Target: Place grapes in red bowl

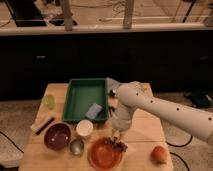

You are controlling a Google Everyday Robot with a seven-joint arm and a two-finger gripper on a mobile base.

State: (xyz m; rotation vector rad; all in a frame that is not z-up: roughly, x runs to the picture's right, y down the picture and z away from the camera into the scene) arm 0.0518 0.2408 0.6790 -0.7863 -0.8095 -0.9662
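Observation:
The red bowl (104,154) sits near the front edge of the wooden table, round and orange-red. The grapes (118,145), a small dark cluster, hang above the bowl's upper right rim. My gripper (116,135) hangs at the end of the white arm, pointing down and holding the grapes.
A green tray (82,97) with a bluish sponge (93,110) stands at the back. A dark maroon bowl (57,136), a white cup (84,128) and a small metal cup (76,146) are left of the red bowl. An orange fruit (159,154) lies right.

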